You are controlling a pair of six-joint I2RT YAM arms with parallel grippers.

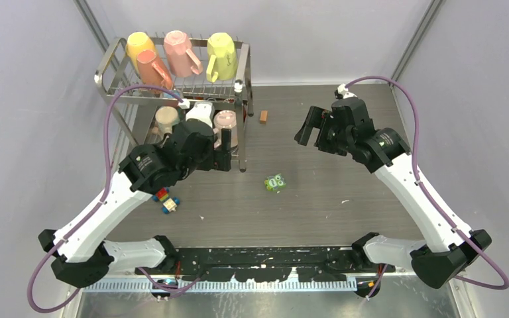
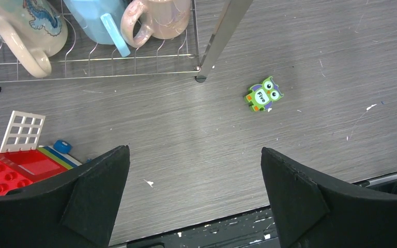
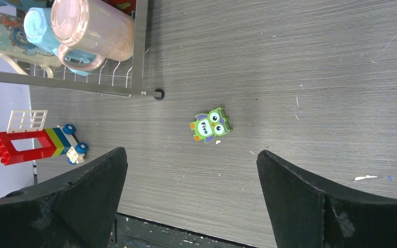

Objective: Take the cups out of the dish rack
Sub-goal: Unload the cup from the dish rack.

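Top external view: dish rack [image 1: 241, 126] loaded, both grippers gaping, first pick pending

1. Dish rack: two-tier steel wire frame, holding all the cups [image 1: 202, 109] in view; no cup is showing outside it.
2. Upper tier: yellow cup [image 1: 139, 45], orange cup [image 1: 152, 66], pink cup [image 1: 183, 54] and lime cup [image 1: 221, 56] are lying tilted among the prongs.
3. Lower tier: beige cup [image 1: 167, 119] and marbled pink cup [image 1: 226, 124] are sitting here. The left wrist view is also showing a cream printed cup [image 2: 23, 26] and a light blue cup [image 2: 97, 18], handles pointing toward the rack's front rail.
4. Left gripper [image 1: 224, 147]: hovering just beside the rack's front right post, higher than the lower tier. Its fingers are standing wide apart, gripping nothing.
5. Right gripper [image 1: 313, 129]: hanging well to the right of the rack. Its fingers are spread wide, carrying nothing.
6. Sundries: green owl block [image 1: 276, 182] is lying in front of the rack's right post, toy blocks [image 1: 166, 199] in front of its left half, and a small brown block [image 1: 264, 116] just to its right.

Assessment: unloading is apparently only beginning, with the left arm approaching a lower-tier cup. The next move is likely calling for turning the open fingers toward the marbled pink cup, straddling its wall or handle, closing, then lifting clear of the prongs and the post.
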